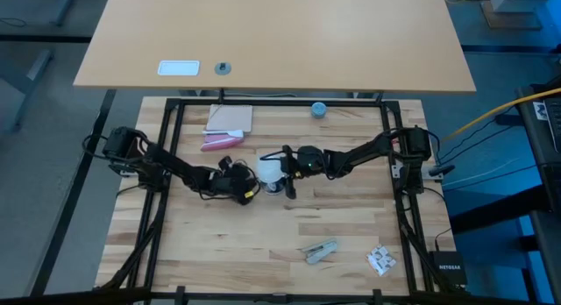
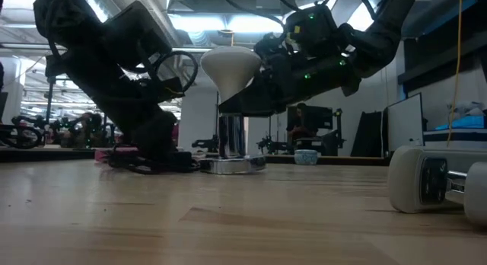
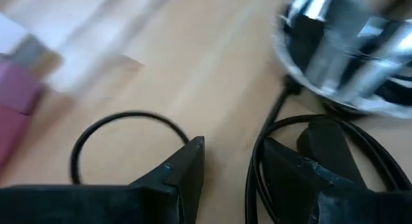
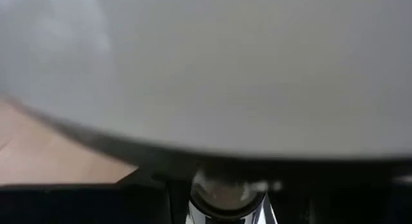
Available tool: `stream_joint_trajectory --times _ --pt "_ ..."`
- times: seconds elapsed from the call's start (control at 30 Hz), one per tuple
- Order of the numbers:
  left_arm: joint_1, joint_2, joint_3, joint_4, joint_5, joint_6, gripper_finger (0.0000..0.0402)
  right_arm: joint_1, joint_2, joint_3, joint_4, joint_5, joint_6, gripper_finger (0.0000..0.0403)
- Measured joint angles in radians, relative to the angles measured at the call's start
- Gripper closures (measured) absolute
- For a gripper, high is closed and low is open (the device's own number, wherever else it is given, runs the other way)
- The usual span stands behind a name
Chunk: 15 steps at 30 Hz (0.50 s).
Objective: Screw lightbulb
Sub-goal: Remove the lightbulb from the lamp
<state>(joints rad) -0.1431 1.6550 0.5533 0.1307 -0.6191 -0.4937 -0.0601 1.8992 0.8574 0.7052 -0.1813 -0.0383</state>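
Left end effector [image 1: 248, 187] low at table centre, fingers slightly apart, right end effector [image 1: 282, 165] facing it

Dark jointed arms; green lights; black cabling

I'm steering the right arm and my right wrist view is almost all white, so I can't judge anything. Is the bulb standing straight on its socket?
Observer: Yes. In the low view the lightbulb stands upright, dome up, on a chrome socket, with your right tool at its neck.
Operator: And where is the other arm?
Observer: The left tool sits low beside the socket's base, on the left arm's side, fingers open with the black cord running between them.
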Motion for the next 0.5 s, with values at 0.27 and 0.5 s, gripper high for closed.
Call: stream_joint_trajectory --times 0.27,0.5 --pt "0.091 0.001 -0.001 0.057 -0.084 0.054 0.0259 0.000 0.001 0.000 0.000 -0.058 -0.048 0.0244" --pt "0.205 0.002 -0.002 0.183 -0.100 0.114 0.0259 0.002 0.001 0.000 -0.003 -0.092 -0.048 0.0244"
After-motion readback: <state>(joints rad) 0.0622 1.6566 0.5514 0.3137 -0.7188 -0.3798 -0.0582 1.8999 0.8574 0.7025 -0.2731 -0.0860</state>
